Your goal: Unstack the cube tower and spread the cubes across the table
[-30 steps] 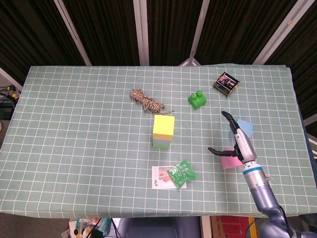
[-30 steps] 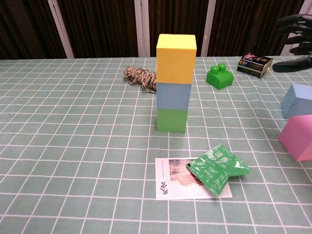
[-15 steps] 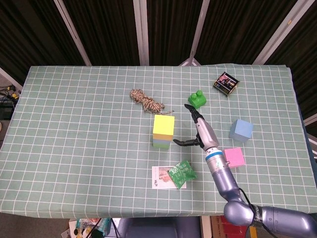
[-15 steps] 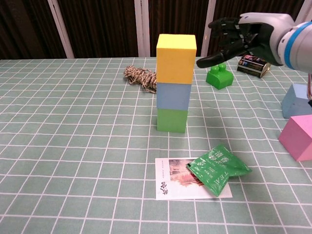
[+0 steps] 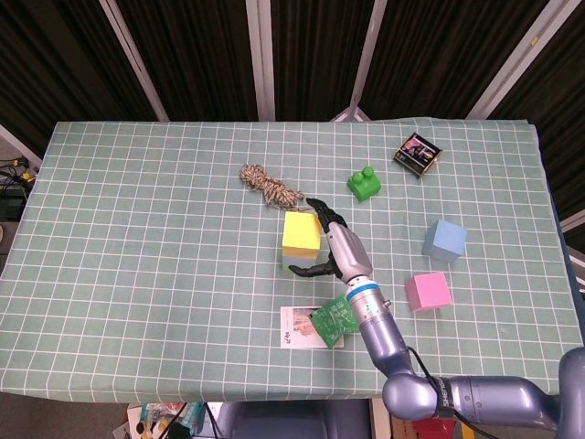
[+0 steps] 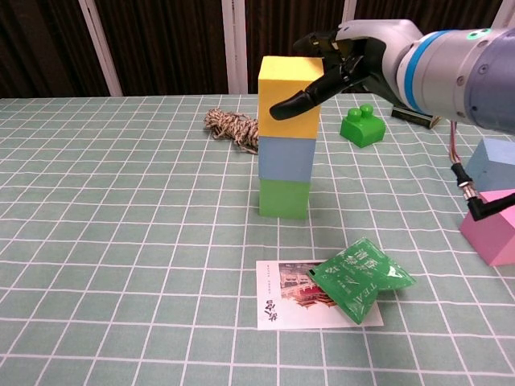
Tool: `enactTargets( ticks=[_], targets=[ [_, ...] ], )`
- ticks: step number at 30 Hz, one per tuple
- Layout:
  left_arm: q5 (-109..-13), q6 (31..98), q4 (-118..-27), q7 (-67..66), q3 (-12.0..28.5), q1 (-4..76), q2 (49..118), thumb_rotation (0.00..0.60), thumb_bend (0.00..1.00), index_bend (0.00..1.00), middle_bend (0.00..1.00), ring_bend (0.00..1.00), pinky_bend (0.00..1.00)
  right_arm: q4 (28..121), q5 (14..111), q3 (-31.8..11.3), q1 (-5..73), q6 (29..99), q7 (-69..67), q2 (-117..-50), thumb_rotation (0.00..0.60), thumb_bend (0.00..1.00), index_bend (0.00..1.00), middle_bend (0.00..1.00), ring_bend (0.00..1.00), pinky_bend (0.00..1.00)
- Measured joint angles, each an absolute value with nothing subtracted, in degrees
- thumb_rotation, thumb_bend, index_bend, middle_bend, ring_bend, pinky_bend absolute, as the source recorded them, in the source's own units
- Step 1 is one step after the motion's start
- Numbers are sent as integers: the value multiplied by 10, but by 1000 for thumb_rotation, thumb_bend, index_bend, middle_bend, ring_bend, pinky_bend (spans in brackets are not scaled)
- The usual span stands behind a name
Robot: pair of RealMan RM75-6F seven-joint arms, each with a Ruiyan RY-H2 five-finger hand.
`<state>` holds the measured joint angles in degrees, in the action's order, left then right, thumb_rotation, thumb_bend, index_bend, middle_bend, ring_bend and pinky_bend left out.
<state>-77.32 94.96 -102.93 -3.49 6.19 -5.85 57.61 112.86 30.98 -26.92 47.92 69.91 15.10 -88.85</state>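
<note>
In the head view, near the middle of the green checked tablecloth, the cube tower shows mostly as its yellow cube seen from above, with a sliver of the lower cubes under its near edge; the right hand is at the tower's right side, fingers spread wide and holding nothing, with a dark fingertip reaching across the near face of the tower and others at its far right corner; whether they touch the yellow cube cannot be told from here; a loose light blue cube and a pink cube lie well to the right, apart from each other; a coil of twine lies beyond the tower, a green toy brick to its far right, a small printed box near the far right edge; a green packet overlaps a printed card near the front edge.

In the chest view, the tower stands upright: yellow cube on a blue cube on a green cube; the right hand is level with the yellow cube, its thumb lying across that cube's front face and the other fingers curled above its top right corner, the grasp not closed; the left hand appears in neither view.
</note>
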Motion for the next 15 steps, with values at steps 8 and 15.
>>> enactTargets(
  ticks=[8,15],
  targets=[
    [-772,948,-1028,-29,63,-58,574,600,169,169,0,0,0,1116,294,-275,502,737,181,-921,600,148,0,211,35,0],
    [-768,946,-1028,-25,65,-58,572,600,169,173,0,0,0,1088,294,-274,509,760,195,-940,600,148,77,505,297,0]
  ],
)
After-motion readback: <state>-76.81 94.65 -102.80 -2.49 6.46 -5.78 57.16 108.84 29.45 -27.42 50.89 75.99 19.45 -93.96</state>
